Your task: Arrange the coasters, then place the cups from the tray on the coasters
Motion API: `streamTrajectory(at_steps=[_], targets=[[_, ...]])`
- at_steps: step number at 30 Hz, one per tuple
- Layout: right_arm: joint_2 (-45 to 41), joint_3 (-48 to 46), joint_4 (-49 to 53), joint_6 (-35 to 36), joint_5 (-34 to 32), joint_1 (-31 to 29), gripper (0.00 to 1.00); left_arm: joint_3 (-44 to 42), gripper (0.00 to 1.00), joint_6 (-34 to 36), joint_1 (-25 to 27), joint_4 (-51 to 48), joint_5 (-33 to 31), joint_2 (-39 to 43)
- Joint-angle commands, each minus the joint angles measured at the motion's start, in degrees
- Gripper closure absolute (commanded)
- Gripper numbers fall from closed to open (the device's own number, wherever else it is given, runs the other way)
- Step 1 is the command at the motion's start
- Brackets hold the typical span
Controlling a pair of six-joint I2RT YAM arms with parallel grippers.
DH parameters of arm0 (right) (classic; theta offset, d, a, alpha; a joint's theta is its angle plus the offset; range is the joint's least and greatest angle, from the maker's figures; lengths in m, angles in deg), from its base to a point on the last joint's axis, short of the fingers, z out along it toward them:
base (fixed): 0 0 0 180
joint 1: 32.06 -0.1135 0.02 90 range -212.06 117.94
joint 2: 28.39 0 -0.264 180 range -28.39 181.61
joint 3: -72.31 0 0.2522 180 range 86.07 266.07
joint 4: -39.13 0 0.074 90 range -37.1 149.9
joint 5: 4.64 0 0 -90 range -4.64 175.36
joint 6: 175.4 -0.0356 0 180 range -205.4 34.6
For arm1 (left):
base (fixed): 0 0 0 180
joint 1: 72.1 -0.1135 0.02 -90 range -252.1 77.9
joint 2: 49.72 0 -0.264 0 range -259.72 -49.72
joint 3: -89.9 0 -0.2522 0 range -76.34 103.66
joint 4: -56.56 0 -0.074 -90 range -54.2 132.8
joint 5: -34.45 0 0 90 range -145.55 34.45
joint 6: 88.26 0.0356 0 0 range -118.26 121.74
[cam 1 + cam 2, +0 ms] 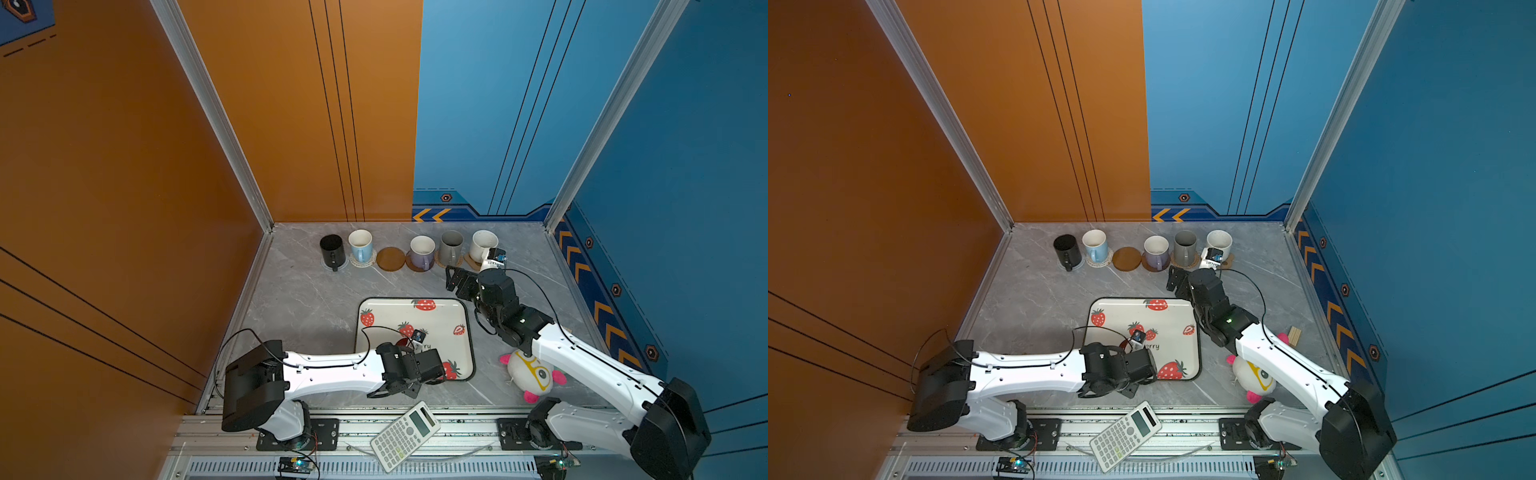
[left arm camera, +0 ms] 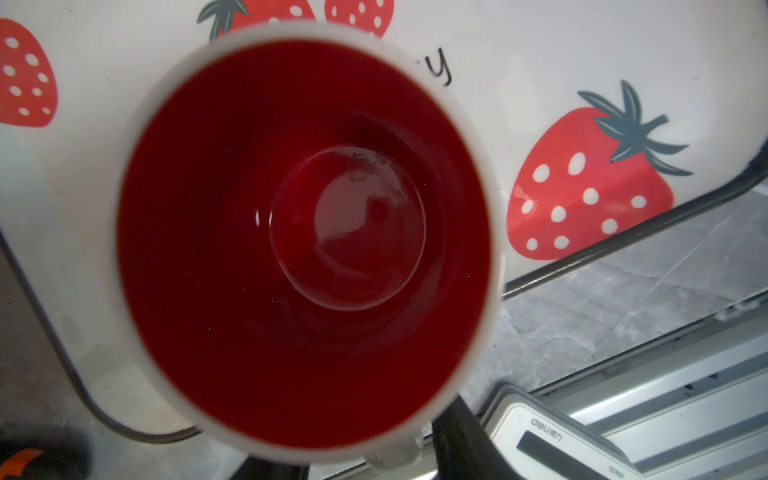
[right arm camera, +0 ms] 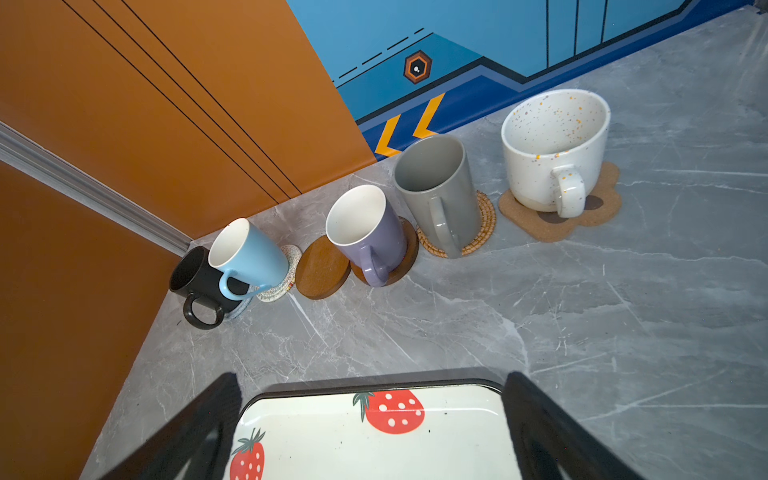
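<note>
The white cup with a red inside [image 2: 303,241] stands on the strawberry tray [image 1: 415,320] under my left gripper [image 1: 399,386]. Its dark fingers [image 2: 457,432] flank the cup's handle at the near rim; contact is hidden. At the back wall stand five cups on coasters: black [image 1: 332,249], light blue [image 1: 360,245], lavender [image 1: 422,251], grey [image 1: 451,247] and speckled [image 1: 482,245]. Between light blue and lavender lies a bare brown disc coaster [image 1: 390,259]. My right gripper [image 1: 459,282] hangs open and empty over the tray's far right corner [image 3: 478,384].
A calculator [image 1: 405,434] lies on the front rail near the left gripper. A plush toy [image 1: 534,376] sits under the right arm, right of the tray. A small wooden block [image 1: 1294,336] lies near the right wall. Orange and blue walls close three sides.
</note>
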Motion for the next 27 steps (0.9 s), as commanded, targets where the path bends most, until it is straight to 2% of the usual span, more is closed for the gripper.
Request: streamTrajectory(at_steps=[1,20,27], targets=[[0.5,-0.7,0.4,-0.8,0.3,0.4,0.03,-0.6,0.55,1.3,-1.2,0.4,-1.1,-0.9],[0.8,-0.7,0.2,-0.8,0.6,0.8,0.03,-1.0,0.67,1.9,-2.9,2.6,1.3,-2.4],[0.6,-0.7,0.4,-0.8,0.6,0.8,0.03,-1.3,0.85,1.8,-3.1,2.6,1.4,-2.4]])
